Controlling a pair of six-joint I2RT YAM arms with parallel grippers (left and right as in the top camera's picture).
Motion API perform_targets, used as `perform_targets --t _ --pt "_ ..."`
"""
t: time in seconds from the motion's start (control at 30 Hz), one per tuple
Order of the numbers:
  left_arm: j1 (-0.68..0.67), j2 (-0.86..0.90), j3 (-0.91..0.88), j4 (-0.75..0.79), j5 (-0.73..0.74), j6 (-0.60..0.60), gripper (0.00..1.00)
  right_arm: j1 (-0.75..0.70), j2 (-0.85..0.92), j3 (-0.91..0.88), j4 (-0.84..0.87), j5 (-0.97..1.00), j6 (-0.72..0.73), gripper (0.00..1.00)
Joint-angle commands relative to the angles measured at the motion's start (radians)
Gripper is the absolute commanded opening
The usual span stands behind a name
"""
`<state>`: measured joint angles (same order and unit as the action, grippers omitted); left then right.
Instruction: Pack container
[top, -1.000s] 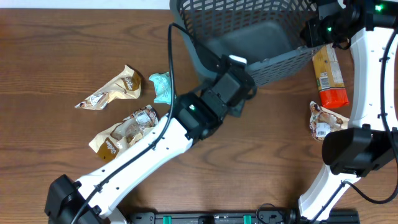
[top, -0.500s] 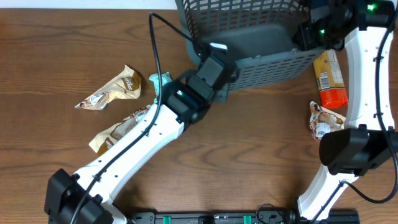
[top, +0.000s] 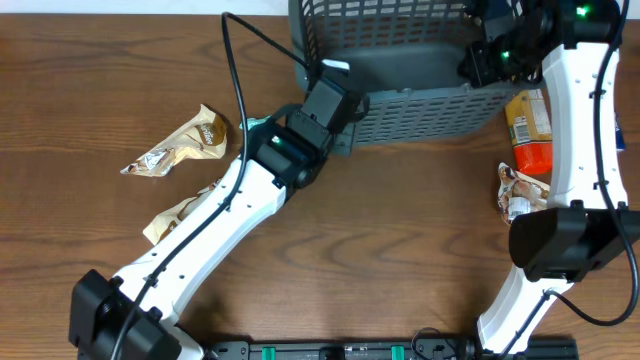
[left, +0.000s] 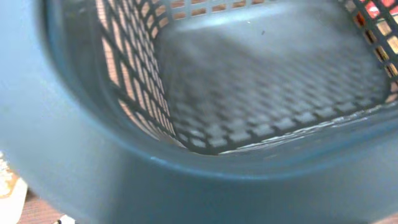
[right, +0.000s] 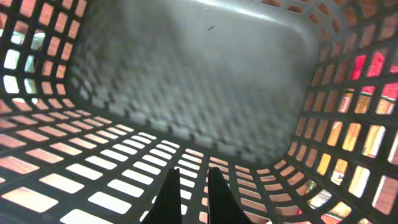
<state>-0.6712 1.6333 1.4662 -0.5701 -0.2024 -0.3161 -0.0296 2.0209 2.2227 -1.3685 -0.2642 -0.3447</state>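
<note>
Overhead: container (top: 430, 105) sits upright at the far edge of the worktop (top: 400, 220), my left tool (top: 336, 80) at its near-left corner, right tool (top: 487, 57) at its right rim. 
L wrist: rim fills view; can't tell grip. 
R wrist: fingers (right: 169, 190) nearly together inside, nothing btwn.

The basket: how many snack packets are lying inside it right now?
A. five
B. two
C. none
C: the container shows a bare floor in the overhead and both wrist views, while packets such as the tan packet lie outside it on the table.
</note>
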Motion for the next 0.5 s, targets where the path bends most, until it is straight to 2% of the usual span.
perform_targets --t 0.0,0.17,0.27,0.3,0.4,0.47 --pt "0.021 0.011 0.020 0.011 -0.020 0.010 0.06 0.013 0.014 -0.002 -0.012 -0.002 -0.011 0.01" --pt "0.026 0.011 0.020 0.010 -0.019 0.032 0.06 0.024 0.014 -0.002 -0.010 -0.001 -0.012 0.01" --pt "0.026 0.011 0.020 0.008 -0.019 0.036 0.29 0.026 0.014 -0.002 -0.002 -0.002 -0.011 0.03" --pt "0.026 0.011 0.020 0.005 -0.019 0.039 0.37 0.027 0.014 0.002 0.000 -0.006 -0.011 0.20" --pt "0.026 0.010 0.020 0.000 -0.019 0.053 0.42 0.031 0.011 0.012 0.006 -0.014 -0.008 0.41" --pt "0.026 0.007 0.020 -0.005 -0.019 0.054 0.49 0.034 0.006 0.028 0.010 -0.026 -0.008 0.49"
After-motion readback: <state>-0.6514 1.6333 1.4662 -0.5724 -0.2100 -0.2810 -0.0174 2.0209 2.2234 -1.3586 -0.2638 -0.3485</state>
